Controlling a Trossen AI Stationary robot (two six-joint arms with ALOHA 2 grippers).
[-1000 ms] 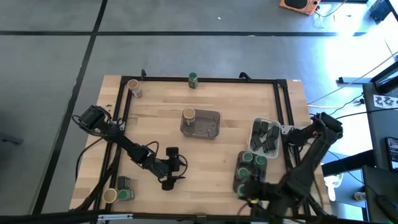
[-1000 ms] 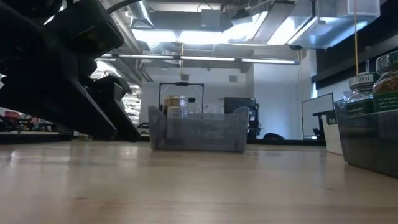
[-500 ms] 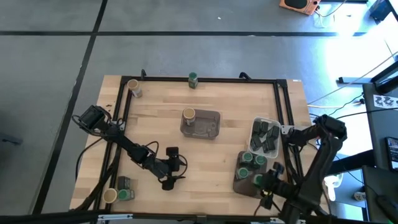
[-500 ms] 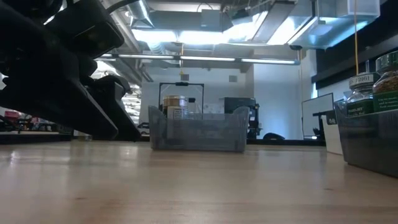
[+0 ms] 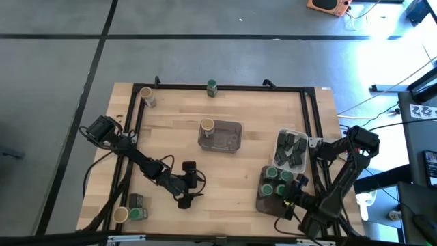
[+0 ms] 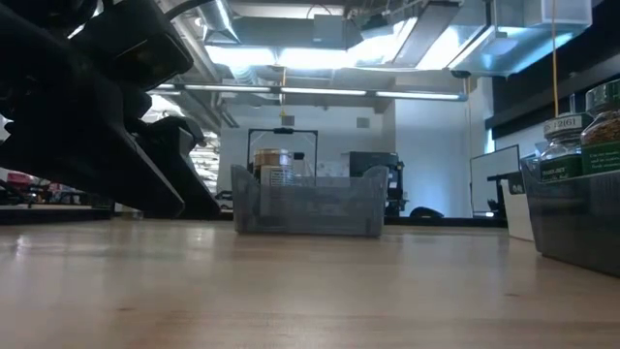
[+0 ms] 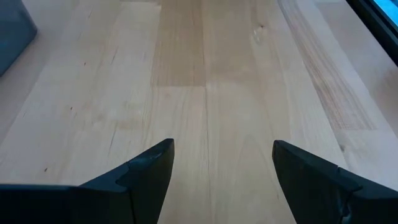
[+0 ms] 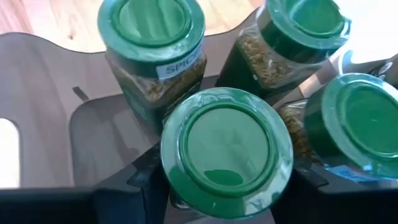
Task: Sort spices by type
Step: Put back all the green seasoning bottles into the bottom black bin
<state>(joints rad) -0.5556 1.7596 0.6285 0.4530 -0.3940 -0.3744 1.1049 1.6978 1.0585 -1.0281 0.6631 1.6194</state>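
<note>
Green-lidded jar (image 8: pixel 227 146): upright, not yet clasped, between the right gripper's (image 8: pixel 227 186) open fingers in the dark tray (image 5: pixel 265 199) with three like jars; left gripper (image 7: pixel 221 171) wide, empty, well apart.

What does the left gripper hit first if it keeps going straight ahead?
Nothing close: the left gripper, fingers open, faces bare wooden tabletop. A grey tray corner sits off to one side of that line, though depth is hard to judge.

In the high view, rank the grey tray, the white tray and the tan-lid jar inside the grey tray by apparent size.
1. grey tray, largest.
2. white tray, slightly smaller.
3. tan-lid jar, clearly smallest.
</note>
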